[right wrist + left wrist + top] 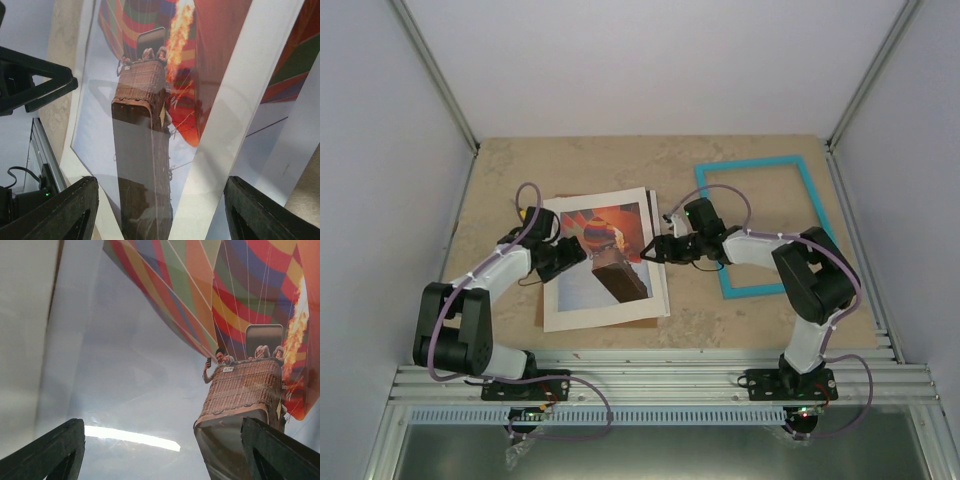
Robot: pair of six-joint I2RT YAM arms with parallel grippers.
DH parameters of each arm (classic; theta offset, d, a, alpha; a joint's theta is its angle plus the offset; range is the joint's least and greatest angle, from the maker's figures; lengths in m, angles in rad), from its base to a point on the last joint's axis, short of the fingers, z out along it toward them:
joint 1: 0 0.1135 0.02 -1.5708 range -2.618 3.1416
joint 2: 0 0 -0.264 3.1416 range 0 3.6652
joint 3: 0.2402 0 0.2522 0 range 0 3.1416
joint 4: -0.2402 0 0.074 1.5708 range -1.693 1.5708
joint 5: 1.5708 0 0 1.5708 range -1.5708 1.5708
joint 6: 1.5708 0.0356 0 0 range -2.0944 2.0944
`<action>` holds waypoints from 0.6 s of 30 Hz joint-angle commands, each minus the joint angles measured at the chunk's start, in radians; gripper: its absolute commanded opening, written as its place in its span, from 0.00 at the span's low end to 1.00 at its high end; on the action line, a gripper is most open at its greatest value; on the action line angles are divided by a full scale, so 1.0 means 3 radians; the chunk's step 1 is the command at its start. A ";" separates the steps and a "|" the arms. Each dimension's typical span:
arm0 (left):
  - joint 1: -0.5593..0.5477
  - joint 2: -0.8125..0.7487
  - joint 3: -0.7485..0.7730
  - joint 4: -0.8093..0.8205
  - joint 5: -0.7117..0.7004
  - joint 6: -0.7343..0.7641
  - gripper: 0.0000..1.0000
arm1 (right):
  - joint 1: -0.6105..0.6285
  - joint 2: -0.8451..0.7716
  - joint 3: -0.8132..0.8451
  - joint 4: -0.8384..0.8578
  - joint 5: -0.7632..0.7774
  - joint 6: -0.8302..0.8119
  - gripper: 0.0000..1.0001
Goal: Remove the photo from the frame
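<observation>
Photo [610, 235]: lies flat on the table [520, 170], at 9 o'clock from the table's middle, still in its white mat, balloon side up.
Frame [750, 164]: turquoise, flat on the table at 3 o'clock from the photo, apart from it, bare tabletop showing through its opening.
White mat [605, 312]: on top of the photo, its margin showing at 6 o'clock.
Brown board [642, 320]: a sliver peeks from under the mat at 5 o'clock.
Left gripper [162, 422]: over the photo's 9 o'clock side, fingers spread wide, gripping nothing; whether the tips touch the print, I cannot tell.
Right gripper [161, 180]: over the photo's 3 o'clock edge, fingers likewise wide apart, nothing held; contact unclear.
</observation>
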 commanded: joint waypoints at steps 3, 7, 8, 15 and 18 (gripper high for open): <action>0.0014 0.0071 -0.0143 0.0182 0.0193 -0.0106 0.87 | 0.0021 0.0186 0.0035 0.0284 -0.0127 0.0222 0.67; 0.0014 0.0104 -0.0204 0.0246 0.0249 -0.0136 0.87 | 0.0021 0.0264 0.0035 0.0344 -0.0130 0.0289 0.66; 0.0014 0.0106 -0.0210 0.0253 0.0264 -0.0139 0.87 | 0.0021 0.0287 0.0044 0.0347 -0.0137 0.0298 0.65; 0.0014 0.0101 -0.0219 0.0275 0.0303 -0.0145 0.87 | 0.0021 0.0416 0.0061 0.0359 -0.0158 0.0369 0.63; 0.0014 0.0115 -0.0234 0.0298 0.0341 -0.0150 0.87 | 0.0026 0.0438 0.0056 0.0424 -0.0245 0.0401 0.61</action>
